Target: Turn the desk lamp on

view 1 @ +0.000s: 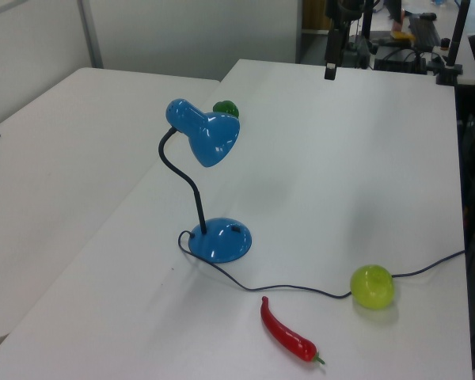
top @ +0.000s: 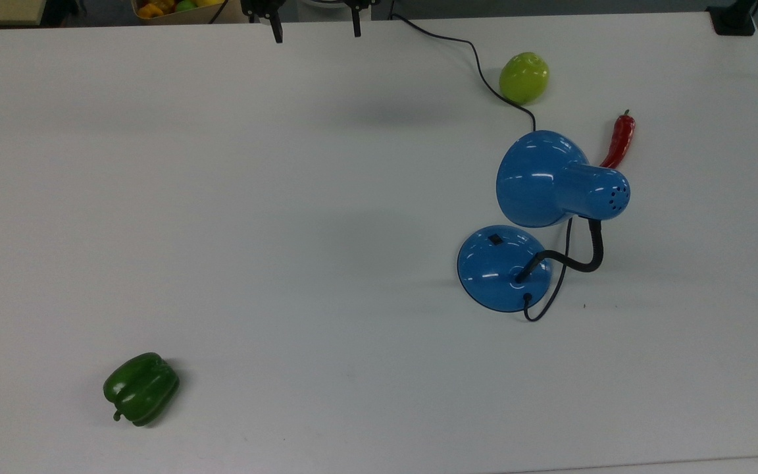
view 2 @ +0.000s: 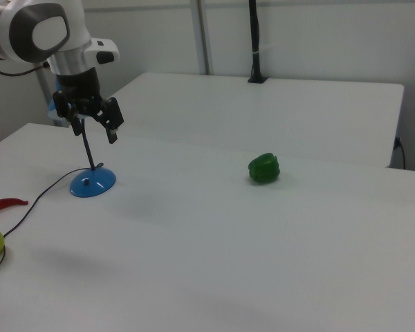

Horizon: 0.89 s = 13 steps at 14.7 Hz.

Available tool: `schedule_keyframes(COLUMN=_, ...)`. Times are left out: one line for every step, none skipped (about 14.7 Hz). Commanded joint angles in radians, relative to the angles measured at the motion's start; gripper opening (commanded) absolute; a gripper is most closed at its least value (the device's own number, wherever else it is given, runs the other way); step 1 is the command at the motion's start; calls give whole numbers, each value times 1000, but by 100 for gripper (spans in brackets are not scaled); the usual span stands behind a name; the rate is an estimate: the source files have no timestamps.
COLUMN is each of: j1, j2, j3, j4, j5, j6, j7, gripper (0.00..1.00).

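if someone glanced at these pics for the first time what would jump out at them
Most likely the glossy blue desk lamp standing toward the top view's right, its bell shade bent over on a black neck above the round base. Next come the bright foods on the white table: a green bell pepper alone near the top view's lower left, and a lime-green fruit and a red chili close to the lamp.

White table [top: 326,197], blue lamp [top: 504,266] standing on its round base toward the top view's right, black cord [top: 478,66] trailing across the top, lime-green fruit [top: 524,77] beside the cord, red chilli [top: 619,139] near the lamp, green pepper [top: 141,388] well apart at the top view's lower left
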Motion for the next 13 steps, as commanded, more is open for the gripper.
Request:
schedule_keyframes(j1=12, j2=-15, j3=-23, j4=-7, j5=-14, j6=-18, j7=-23, gripper=87)
schedule_keyframes(j1=12, j2=-15, j3=-25, j4=-7, j5=-14, j6=-17, j7=-23, gripper=79)
schedule_keyframes(j1=12, j2=-15, j3=-25, j4=-7, j5=-13, j6=-17, j7=-23, gripper=73)
schedule_keyframes(j1=12, j2=-15, j3=-25, j4=-7, j5=-13, j6=-15, j7=-23, gripper=64)
schedule_keyframes(j1=12, j2=-15, j3=-25, j4=-7, j5=-11, j6=-15, j7=-23, gripper=55)
schedule_keyframes(j1=12, j2=-15, j3=-25, j4=-9, j5=-10, j6=-15, j7=-21, gripper=47)
schedule_keyframes(j1=12, j2=-15, j3=-25, j4=-9, j5=-10, j6=-15, j7=-21, gripper=39)
schedule_keyframes(j1=12, j2=-15, j3=-23, j4=-9, j5=-8, j6=-12, j7=-21, gripper=30)
schedule_keyframes(j1=12, j2=-14, j3=-23, j4=-9, j5=-8, j6=-11, j7=-21, gripper=23)
schedule_keyframes(j1=12, j2=-14, j3=-25, j4=-10, j5=-8, j6=-11, j7=-21, gripper=14)
schedule_keyframes(j1=13, j2=-14, j3=-23, j4=-10, j5=-8, j6=-11, j7=-21, gripper=9)
schedule_keyframes(j1=19, j2=-14, j3=-22, j4=-12, j5=-8, j6=-8, j7=-21, gripper=3)
schedule_keyframes(j1=27, j2=-12, j3=-22, j4=-15, j5=-10, j6=-5, j7=-21, gripper=0)
